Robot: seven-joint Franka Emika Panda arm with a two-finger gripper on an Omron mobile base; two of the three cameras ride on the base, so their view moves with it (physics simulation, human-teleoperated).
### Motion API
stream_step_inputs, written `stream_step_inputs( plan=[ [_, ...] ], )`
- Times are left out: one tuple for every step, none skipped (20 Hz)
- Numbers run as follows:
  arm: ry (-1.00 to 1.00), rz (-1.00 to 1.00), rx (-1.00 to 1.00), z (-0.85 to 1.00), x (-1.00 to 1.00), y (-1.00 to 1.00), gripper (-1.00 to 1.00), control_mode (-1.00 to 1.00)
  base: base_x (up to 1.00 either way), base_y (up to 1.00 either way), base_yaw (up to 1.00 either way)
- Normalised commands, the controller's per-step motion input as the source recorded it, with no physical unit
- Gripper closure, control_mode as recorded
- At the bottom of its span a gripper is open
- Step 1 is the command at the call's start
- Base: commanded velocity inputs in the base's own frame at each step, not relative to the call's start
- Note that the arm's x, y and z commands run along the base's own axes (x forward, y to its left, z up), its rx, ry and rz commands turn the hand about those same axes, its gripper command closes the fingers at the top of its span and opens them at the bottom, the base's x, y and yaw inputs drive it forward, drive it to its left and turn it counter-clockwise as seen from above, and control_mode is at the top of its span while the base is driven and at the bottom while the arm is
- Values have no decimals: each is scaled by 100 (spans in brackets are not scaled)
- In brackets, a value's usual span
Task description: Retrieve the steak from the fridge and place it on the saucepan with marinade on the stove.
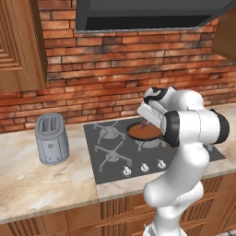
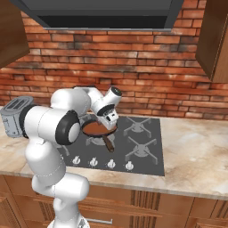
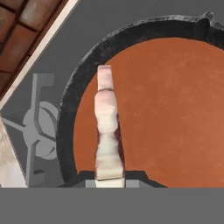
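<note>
My gripper [image 1: 145, 121] hangs just above the saucepan [image 1: 131, 127] on the stove [image 1: 110, 152], shut on the steak [image 1: 144, 123]. In the hand view the steak [image 3: 107, 127] stands edge-on between the fingertips, a pale pink strip with a dark red side. Below it lies the reddish-brown marinade [image 3: 175, 109] inside the black pan rim [image 3: 74, 100]. From the right base view the gripper [image 2: 111, 119] is over the pan's right side, above the marinade [image 2: 93, 129], and the pan's brown handle [image 2: 108, 143] points toward the knobs. The fridge is out of view.
A grey toaster [image 1: 51, 138] stands on the marble counter left of the stove. White knobs [image 1: 144, 168] line the cooktop's front edge. A dark range hood [image 1: 152, 14] hangs overhead against the brick wall. Wooden cabinets [image 1: 18, 46] flank it.
</note>
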Motion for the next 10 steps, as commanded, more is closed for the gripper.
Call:
stream_step_inputs(
  plan=[
    [0,0,0,-8,0,0,-100,-100,0,0,0],
    [0,0,0,-4,0,0,-100,-100,0,0,0],
    [0,0,0,-1,0,0,-100,-100,0,0,0],
    [0,0,0,0,-6,0,-100,-100,0,0,0],
    [0,0,0,0,-13,0,-100,-100,0,0,0],
    [0,0,0,0,-19,0,-100,-100,0,0,0],
    [0,0,0,0,-26,-4,-100,-100,0,0,0],
    [0,0,0,0,-29,-5,-100,-100,0,0,0],
    [0,0,0,0,-31,-5,-100,-100,0,0,0],
    [0,0,0,0,-31,-4,-100,-100,0,0,0]
  ],
)
